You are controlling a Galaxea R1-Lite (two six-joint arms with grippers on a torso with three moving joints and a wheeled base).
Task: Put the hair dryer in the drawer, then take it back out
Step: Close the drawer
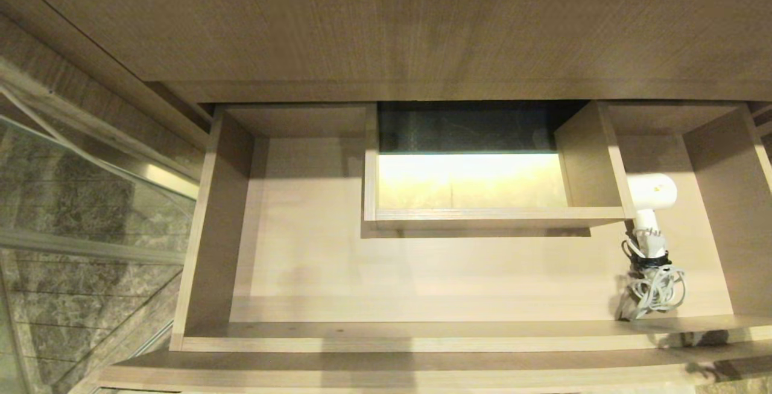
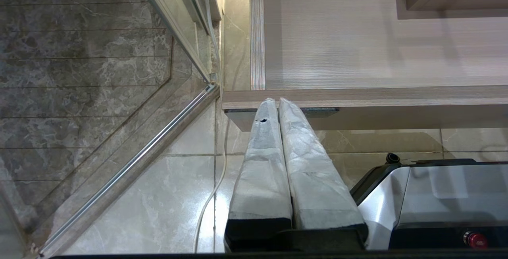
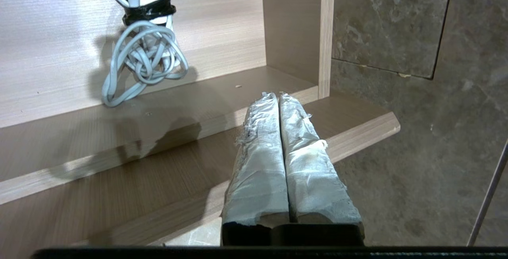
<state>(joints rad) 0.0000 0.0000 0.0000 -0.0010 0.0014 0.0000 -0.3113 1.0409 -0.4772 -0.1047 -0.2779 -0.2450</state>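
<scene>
The wide pale wood drawer (image 1: 301, 261) stands pulled out under the counter. The white hair dryer (image 1: 650, 201) lies inside it at the right end, beside the boxed cut-out (image 1: 482, 216). Its bundled cord (image 1: 654, 285) with a black strap trails toward the drawer front. In the right wrist view the cord (image 3: 145, 56) lies on the drawer floor, and my right gripper (image 3: 276, 94) is shut and empty above the drawer's front right corner (image 3: 357, 128). My left gripper (image 2: 276, 100) is shut, parked low before the drawer's left front corner (image 2: 254, 96). Neither gripper appears in the head view.
A glass shower panel with a metal rail (image 1: 90, 249) stands left of the drawer. Marble floor tiles (image 2: 158, 195) and a loose white cable (image 2: 216, 183) lie below. The robot's base (image 2: 436, 195) sits near the left gripper. A dark stone wall (image 3: 416, 33) borders the right.
</scene>
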